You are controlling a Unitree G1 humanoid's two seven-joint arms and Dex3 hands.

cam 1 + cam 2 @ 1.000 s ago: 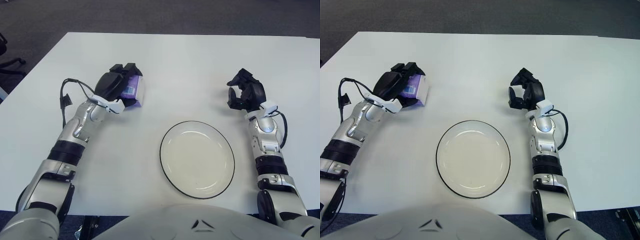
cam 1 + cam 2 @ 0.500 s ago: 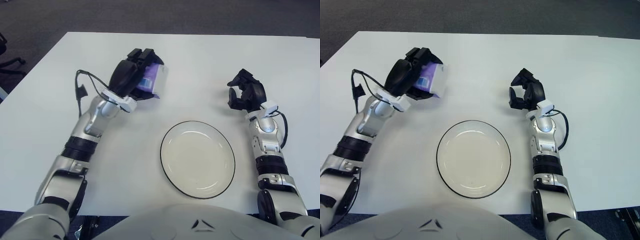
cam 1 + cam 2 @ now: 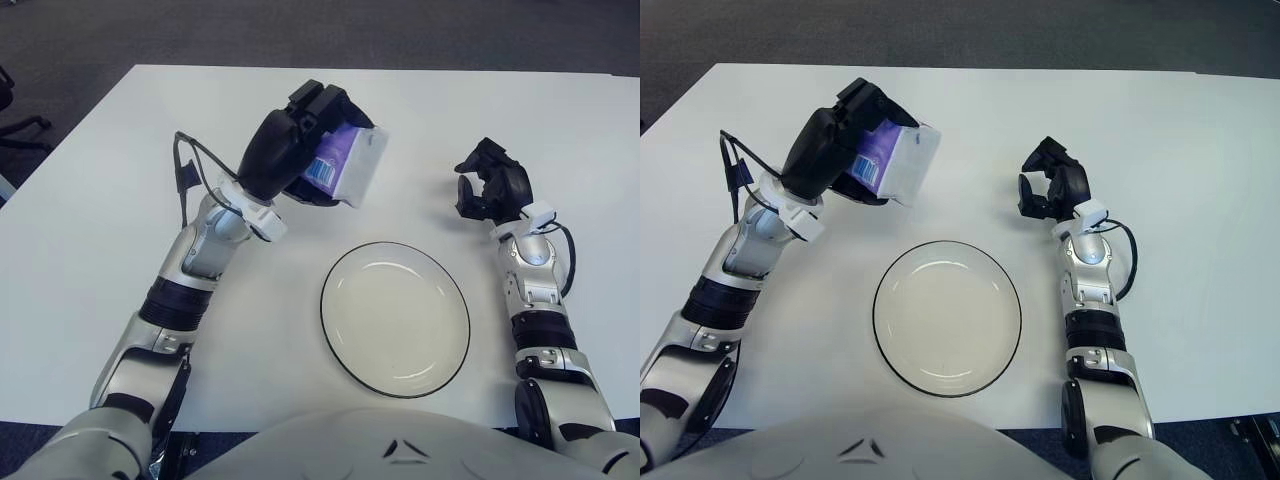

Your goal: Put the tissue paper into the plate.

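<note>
1. Tissue paper [image 3: 345, 172], a purple-and-white pack, is gripped in the left hand [image 3: 290, 155] and held above the desk [image 3: 90, 240], at about 11 o'clock from the plate [image 3: 395, 318].
2. To do this step well, I judge the left hand should carry on toward 5 o'clock until the pack is over the plate's middle, lower it, then release.
3. Right hand [image 3: 490, 185] shows at 1 o'clock from the plate, fingers curled, holding nothing.
4. Compared with a second ago, the left hand has lifted the pack and brought it nearer the plate; the right hand is unchanged.
</note>
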